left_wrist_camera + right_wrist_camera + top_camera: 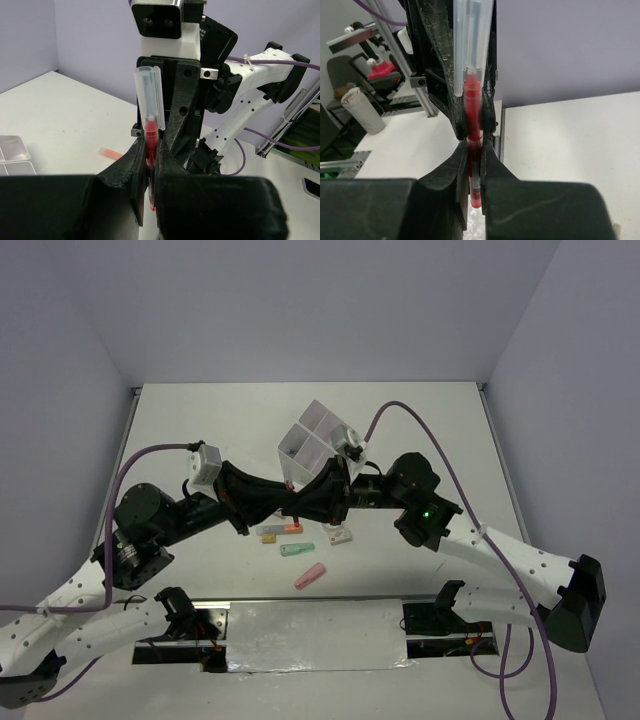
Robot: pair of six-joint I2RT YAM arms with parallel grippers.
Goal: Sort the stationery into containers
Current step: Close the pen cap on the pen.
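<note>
A thin red pen [151, 145] with a clear cap [150, 92] is held above the table by both grippers at once. My left gripper [150, 155] is shut on its red barrel, and my right gripper [474, 155] is shut on the same pen [473, 125] from the opposite side. In the top view the two grippers meet tip to tip, left [288, 506] and right [310, 502], and the pen is partly hidden between them. The translucent white divided box [318, 438] stands just behind them. An orange marker [283, 530], a green marker [297, 549] and a pink marker [310, 576] lie on the table in front.
A small white and red item [342, 536] lies right of the markers. A pale crinkled sheet [315, 635] covers the near edge between the arm bases. A corner of the box [12, 155] and a pink-orange marker [111, 153] show in the left wrist view.
</note>
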